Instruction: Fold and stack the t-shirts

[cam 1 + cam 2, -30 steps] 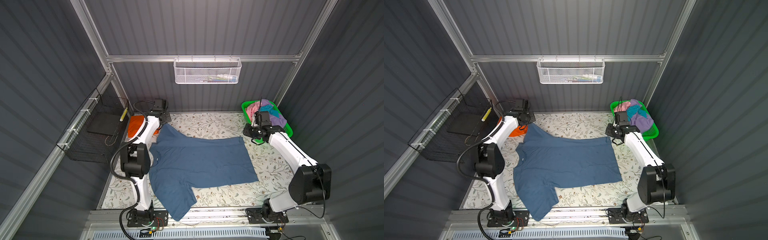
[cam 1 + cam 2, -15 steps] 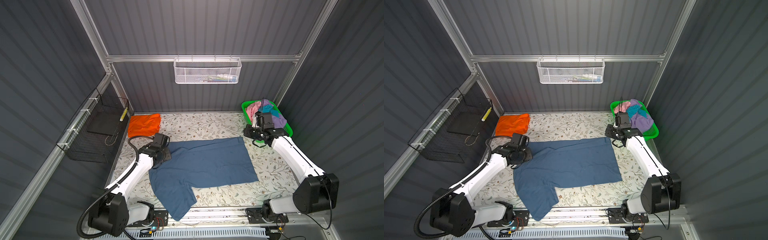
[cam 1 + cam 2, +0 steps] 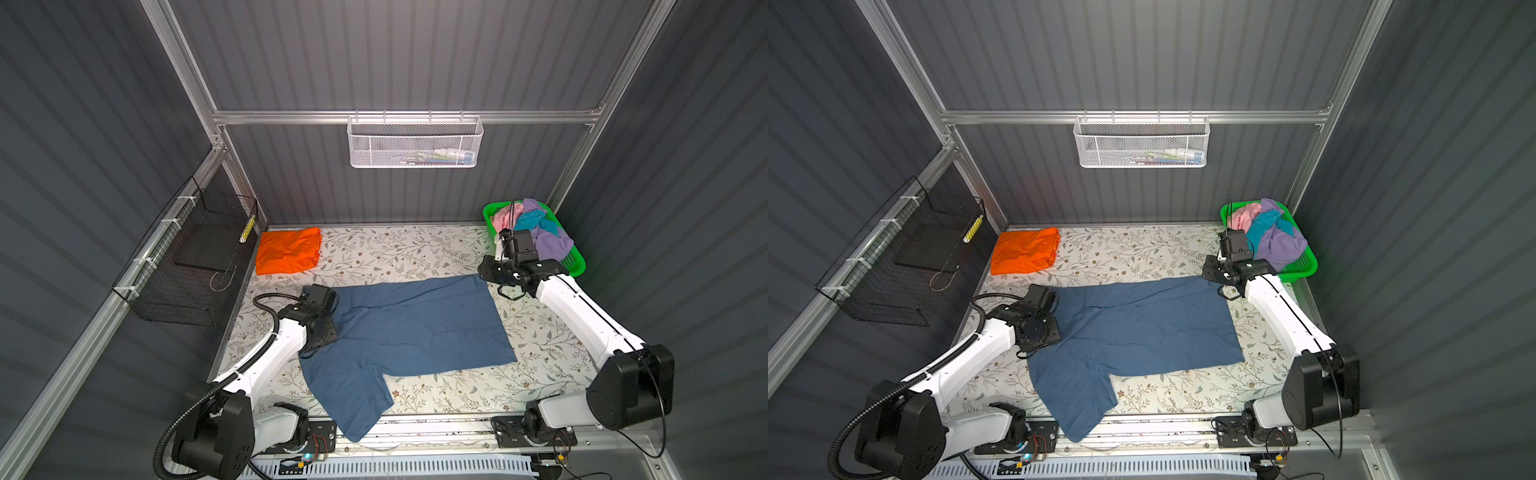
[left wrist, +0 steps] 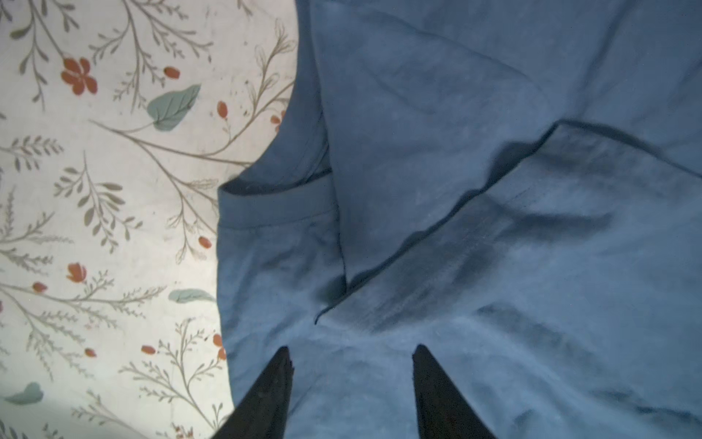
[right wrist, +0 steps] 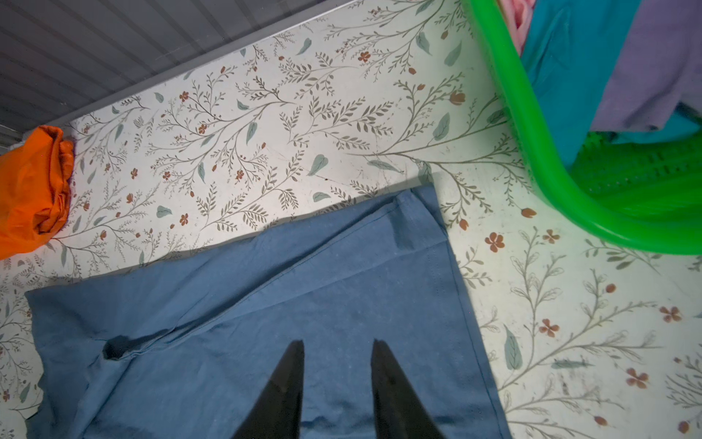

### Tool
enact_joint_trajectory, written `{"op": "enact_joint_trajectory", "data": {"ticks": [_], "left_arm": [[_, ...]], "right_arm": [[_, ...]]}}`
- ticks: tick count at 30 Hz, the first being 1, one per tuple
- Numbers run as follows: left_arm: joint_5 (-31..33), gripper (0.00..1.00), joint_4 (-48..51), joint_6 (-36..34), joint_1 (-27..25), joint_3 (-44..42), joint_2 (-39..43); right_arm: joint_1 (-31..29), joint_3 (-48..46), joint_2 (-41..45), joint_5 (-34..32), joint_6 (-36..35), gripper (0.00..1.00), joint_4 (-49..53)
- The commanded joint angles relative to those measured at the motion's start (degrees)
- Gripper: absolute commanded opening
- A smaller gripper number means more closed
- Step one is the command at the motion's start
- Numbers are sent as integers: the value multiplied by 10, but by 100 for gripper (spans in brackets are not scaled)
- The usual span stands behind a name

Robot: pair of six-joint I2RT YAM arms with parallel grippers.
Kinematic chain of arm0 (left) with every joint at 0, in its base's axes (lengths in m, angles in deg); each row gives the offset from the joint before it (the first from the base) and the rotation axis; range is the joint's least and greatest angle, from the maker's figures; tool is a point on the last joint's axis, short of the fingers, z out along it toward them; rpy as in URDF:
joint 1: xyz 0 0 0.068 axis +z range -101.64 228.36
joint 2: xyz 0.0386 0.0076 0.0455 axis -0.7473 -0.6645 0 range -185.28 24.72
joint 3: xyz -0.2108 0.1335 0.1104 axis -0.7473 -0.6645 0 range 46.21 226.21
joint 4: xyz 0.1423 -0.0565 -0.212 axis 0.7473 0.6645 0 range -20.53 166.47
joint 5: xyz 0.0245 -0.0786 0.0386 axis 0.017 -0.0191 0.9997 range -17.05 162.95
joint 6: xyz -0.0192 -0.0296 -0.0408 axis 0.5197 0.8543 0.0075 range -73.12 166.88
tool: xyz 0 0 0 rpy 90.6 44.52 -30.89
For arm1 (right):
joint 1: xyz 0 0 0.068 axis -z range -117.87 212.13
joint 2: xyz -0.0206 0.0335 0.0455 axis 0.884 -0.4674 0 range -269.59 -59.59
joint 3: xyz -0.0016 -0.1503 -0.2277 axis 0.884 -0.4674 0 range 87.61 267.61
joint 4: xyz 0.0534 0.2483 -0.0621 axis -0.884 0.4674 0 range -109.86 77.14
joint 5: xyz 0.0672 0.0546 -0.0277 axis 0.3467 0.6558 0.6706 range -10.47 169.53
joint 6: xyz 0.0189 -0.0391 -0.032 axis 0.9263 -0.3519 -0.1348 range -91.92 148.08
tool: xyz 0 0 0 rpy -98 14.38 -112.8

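Five shirts: one dark blue shirt on the desk, one orange shirt, and three in the single green basket: one pink shirt, one turquoise shirt, one lilac shirt. Two wall baskets: one white basket, one black basket. Two tools: left tool, right tool.

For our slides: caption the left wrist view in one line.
Open left gripper hovers over the dark blue t-shirt on the floral table cover.

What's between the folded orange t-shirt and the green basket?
Just bare floral table cover from orange t-shirt to green basket; both top views and the right wrist view show it.
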Motion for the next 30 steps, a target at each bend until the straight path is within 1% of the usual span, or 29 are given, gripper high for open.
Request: {"op": "enact_joint_trajectory", "data": {"ticks": [1,2,3,5,8,11,15,17,18,20,21,26,30], "left_arm": [[35,58,83,3,0,60,45],[49,58,86,1,0,73,54],[58,54,85,-2,0,83,55],[64,43,55,-9,0,97,31],[39,29,-27,-14,0,107,-53],[42,18,-104,-21,2,130,-143],[44,17,-157,-39,15,185,-244],[40,17,-171,-39,32,208,-291],[28,16,-175,-34,45,214,-307],[-27,14,-194,-20,81,215,-338],[-33,14,-198,-17,90,216,-348],[-20,13,-199,-21,113,229,-386],[-14,13,-197,-16,127,231,-401]], "right_arm": [[-16,5,-18,-43,-12,33,10],[-30,17,-30,-57,-20,33,15],[-43,29,-44,-64,-28,31,17],[-84,58,-80,-56,-47,25,17],[-143,101,-140,-14,-61,12,1],[-191,164,-209,22,-60,10,-4],[-234,264,-308,83,-56,14,1],[-247,318,-364,134,-48,17,5],[-252,339,-387,154,-41,17,9],[-260,387,-435,206,-21,19,15],[-264,406,-456,221,-13,19,18],[-289,480,-539,270,9,20,34],[-308,541,-598,294,15,23,68]]}}
